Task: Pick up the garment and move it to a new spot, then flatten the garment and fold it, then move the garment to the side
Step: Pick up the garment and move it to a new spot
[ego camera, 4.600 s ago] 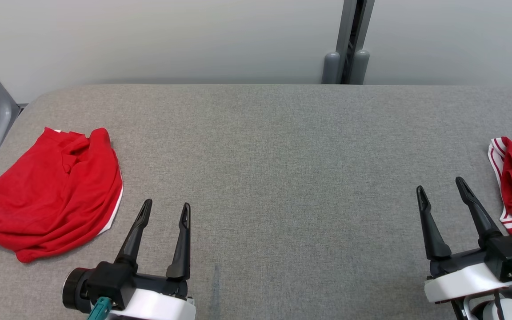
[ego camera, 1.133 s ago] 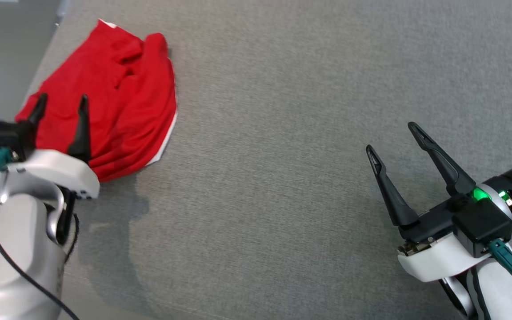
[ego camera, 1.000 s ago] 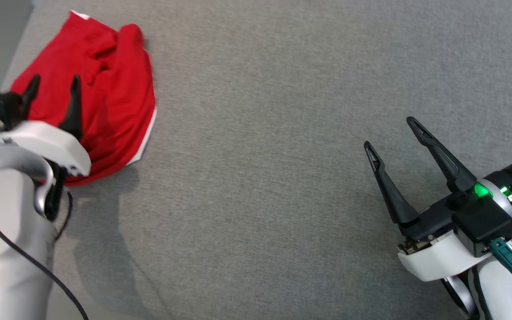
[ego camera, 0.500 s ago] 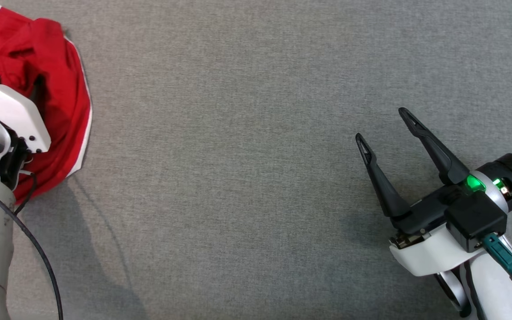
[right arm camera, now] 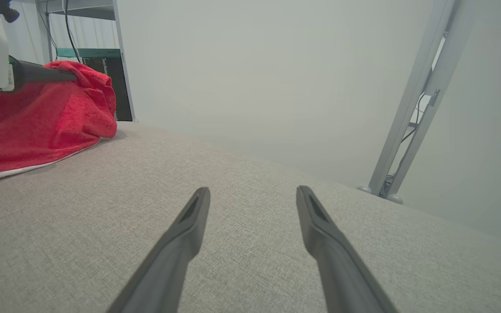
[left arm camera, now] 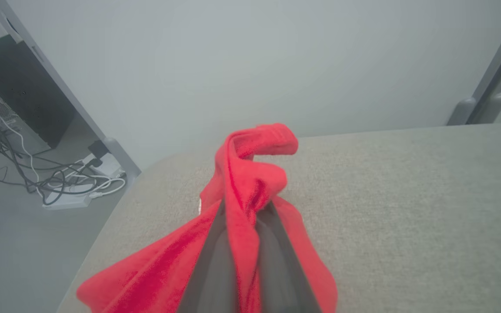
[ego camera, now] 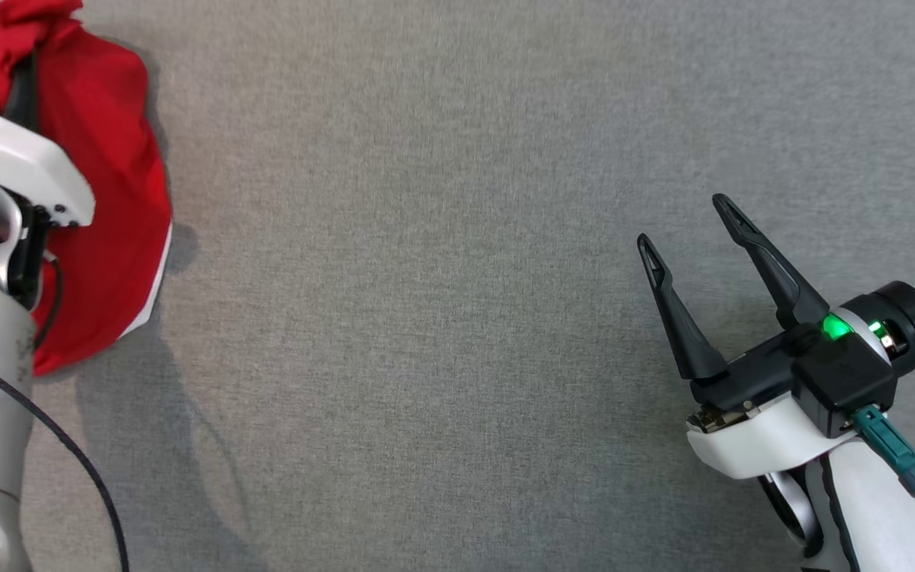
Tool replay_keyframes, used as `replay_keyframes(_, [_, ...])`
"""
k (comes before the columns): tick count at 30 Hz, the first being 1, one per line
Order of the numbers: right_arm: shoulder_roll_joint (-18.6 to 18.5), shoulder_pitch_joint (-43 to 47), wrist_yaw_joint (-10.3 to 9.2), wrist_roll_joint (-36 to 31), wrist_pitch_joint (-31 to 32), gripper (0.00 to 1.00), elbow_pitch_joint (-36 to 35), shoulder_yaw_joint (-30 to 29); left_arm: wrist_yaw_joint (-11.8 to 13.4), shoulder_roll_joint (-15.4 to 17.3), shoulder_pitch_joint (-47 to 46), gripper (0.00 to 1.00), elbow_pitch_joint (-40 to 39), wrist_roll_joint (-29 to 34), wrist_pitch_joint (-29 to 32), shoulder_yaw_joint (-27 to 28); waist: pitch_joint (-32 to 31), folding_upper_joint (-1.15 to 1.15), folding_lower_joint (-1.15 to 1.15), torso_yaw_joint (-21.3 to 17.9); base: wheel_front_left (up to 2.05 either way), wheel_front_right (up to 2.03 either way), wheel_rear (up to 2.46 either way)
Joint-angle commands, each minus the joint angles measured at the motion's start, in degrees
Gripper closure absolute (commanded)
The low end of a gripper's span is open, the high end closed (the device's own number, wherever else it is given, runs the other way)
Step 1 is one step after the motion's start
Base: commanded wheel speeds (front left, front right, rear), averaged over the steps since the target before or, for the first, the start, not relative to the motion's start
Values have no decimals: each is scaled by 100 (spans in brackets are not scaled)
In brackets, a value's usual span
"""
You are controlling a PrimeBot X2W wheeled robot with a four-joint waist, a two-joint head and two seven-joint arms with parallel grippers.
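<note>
One arm grips the red garment at the tabletop's left edge

Only the left fingers (left arm camera: 215,269) are on the garment (ego camera: 108,199). They are pressed together on a bunch of red cloth, and a rolled fold pokes out past their tips. The right fingers (ego camera: 767,266) stand spread wide with nothing between them, held above bare grey tabletop (ego camera: 442,318).

The relation that matters is sideways. From the right fingers the garment lies far off to the left, well apart, with open tabletop between. The left arm is plainly the nearer, since it has hold of the cloth. In the head view the garment's long axis runs up and down along the left edge, that is, away from and toward the robot. The pinched bunch is at the far end and the body trails back toward the robot. The right wrist view shows the gripped end raised into a peak, while the lower part slopes down and lies on the tabletop, close to its left edge.

The cloth is bright red, soft-looking and rumpled, with a thin white band along the lower hem. My judgement is that carrying it right, to the open middle, means lifting or dragging this trailing body, which may bunch further.
</note>
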Motion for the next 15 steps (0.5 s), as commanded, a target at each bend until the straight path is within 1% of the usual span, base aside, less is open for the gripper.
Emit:
replay_keyframes(1, [39, 27, -5, 40, -80, 0, 93, -56, -17, -63, 15, 100, -156, -61, -207, -34, -365, 0, 0, -71, 0, 0, 0])
replay_keyframes(4, [85, 105, -5, 71, -139, 0, 267, -86, -47, -252, 121, 100, -523, -190, -457, -138, -748, 0, 0, -122, 0, 0, 0])
replay_keyframes(7, [145, 167, -5, 93, -188, 0, 362, -158, -54, -471, 258, 100, -1022, -398, -508, -305, -1109, 0, 0, -193, 0, 0, 0])
replay_keyframes(11, [221, 238, -5, 138, -222, 0, 458, -244, -54, -742, 563, 100, -1952, -811, -260, -663, -1492, 0, 0, -327, 0, 0, 0])
replay_keyframes(15, [280, 272, -5, 97, -252, 0, 462, -380, -55, -1100, 856, 100, -2962, -1079, 104, -1015, -1636, 0, 0, -478, 0, 0, 0])
